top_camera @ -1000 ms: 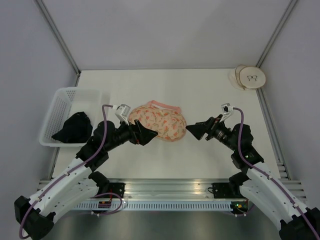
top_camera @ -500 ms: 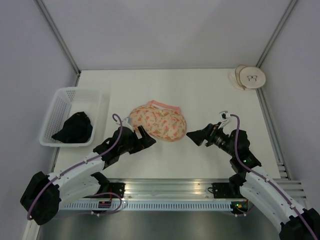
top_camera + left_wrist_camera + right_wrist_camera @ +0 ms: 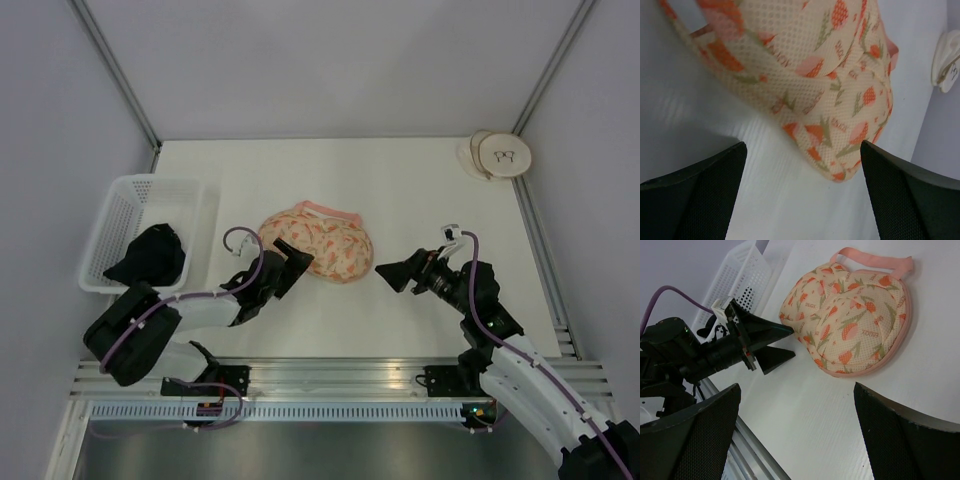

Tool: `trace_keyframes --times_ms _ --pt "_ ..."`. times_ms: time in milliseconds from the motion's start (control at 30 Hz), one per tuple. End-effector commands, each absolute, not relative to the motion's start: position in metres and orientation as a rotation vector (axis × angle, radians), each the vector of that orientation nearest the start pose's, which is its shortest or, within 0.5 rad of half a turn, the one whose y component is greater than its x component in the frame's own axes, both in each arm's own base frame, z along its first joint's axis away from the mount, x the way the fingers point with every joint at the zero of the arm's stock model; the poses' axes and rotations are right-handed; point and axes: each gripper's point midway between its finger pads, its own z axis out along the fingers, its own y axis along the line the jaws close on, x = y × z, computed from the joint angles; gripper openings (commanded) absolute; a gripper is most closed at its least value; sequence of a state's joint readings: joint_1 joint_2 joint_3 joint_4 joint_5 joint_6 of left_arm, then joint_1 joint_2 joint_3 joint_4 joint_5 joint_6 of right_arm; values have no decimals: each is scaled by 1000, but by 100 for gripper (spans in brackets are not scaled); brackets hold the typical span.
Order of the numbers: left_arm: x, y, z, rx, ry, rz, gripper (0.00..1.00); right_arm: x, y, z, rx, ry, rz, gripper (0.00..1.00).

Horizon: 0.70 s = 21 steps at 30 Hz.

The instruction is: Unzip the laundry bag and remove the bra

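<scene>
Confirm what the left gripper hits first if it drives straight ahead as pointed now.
The laundry bag. The left gripper has its open jaws facing the bag's near dome in the wrist view, with nothing between. The right wrist view shows one fingertip at the bag's edge, though contact is unclear.

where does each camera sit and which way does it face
Top external: above and behind the arm bases, looking down on the table; both arms show, left gripper and right gripper flanking the laundry bag.
Left wrist: on the left arm, facing the bag's printed side; its own fingers fill the bottom corners.
Right wrist: on the right arm, facing across the bag toward the basket; its own fingers at the bottom corners, left gripper beyond.
Shared: all views show the bag; top and right wrist both show the basket.
</scene>
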<state>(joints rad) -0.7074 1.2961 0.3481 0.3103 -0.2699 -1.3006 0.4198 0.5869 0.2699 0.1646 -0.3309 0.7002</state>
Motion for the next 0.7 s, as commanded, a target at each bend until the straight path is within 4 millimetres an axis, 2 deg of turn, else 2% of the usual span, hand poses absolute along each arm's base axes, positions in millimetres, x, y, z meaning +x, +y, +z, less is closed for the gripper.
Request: trace_keyframes --times_ms 0,67,167,200,267,300,333,500,567,600,633,667 --pt "291 -219 35 -953 2062 -782 99 222 186 178 -9 1814 1074 98" --pt "300 -224 20 -965 2074 -753 98 221 186 177 -10 1817 1072 98" --pt "312 -234 15 -944 2057 -775 81 219 184 178 -6 1814 1066 98" --pt "314 -235 13 -926 2062 -771 63 218 183 178 -12 1815 1062 98" --pt "320 -241 18 -896 2051 -796 37 215 181 179 -15 1813 1052 98" --pt "321 -239 16 -881 2057 -783 14 215 179 179 -10 1812 1043 98" --pt "322 -240 17 -870 2058 -783 3 214 177 178 -11 1817 1035 98" --pt "328 -241 42 -736 2019 -807 2 211 174 182 -13 1801 1020 98" --pt "330 -242 70 -672 1968 -840 2 210 173 183 -12 1803 1015 98" --pt "325 -236 71 -598 2004 -775 2 210 173 183 -12 1803 1015 98" --pt "333 -238 106 -566 1951 -775 2 210 171 184 -13 1801 1004 98" --pt "335 -235 121 -527 1942 -731 2 210 170 185 -12 1799 998 98"
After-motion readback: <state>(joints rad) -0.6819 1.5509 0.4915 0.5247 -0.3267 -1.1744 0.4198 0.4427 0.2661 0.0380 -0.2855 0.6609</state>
